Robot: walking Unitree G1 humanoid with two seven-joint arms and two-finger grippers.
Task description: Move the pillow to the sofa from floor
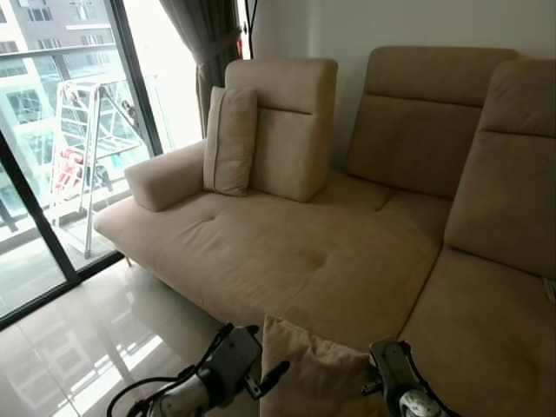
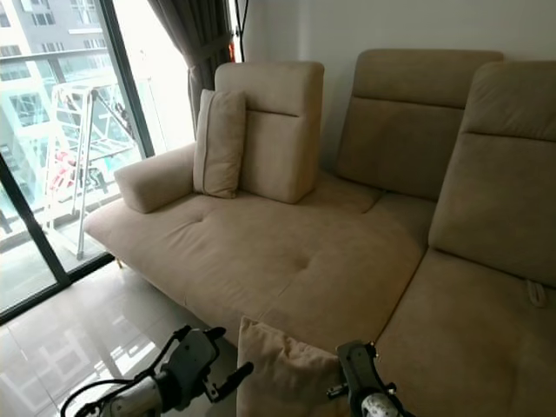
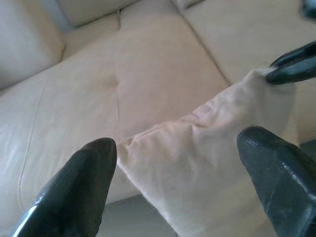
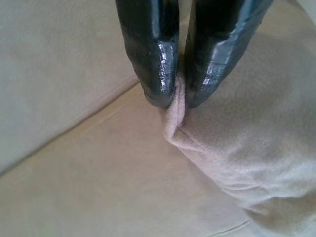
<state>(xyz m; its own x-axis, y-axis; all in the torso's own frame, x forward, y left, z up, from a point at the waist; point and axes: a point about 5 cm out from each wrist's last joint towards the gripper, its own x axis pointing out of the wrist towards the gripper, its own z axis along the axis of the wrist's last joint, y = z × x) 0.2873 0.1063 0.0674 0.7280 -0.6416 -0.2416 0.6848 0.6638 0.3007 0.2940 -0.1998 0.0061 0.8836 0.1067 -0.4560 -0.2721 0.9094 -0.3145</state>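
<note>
At the near edge of the beige sofa (image 1: 287,261), the right gripper (image 4: 178,96) is pinching the pillow (image 1: 317,375) corner while the left gripper (image 3: 177,163) is spreading wide beside it.

My right gripper (image 4: 176,96) pinches shut on fabric near my body, while my left gripper (image 3: 177,182) spreads its fingers wide alongside.

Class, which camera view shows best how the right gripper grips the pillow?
The right wrist view: the right gripper pinches a corner of the pillow between shut fingers. The eye views show the pillow low between both arms; the left wrist view shows the open left gripper around it.
</note>
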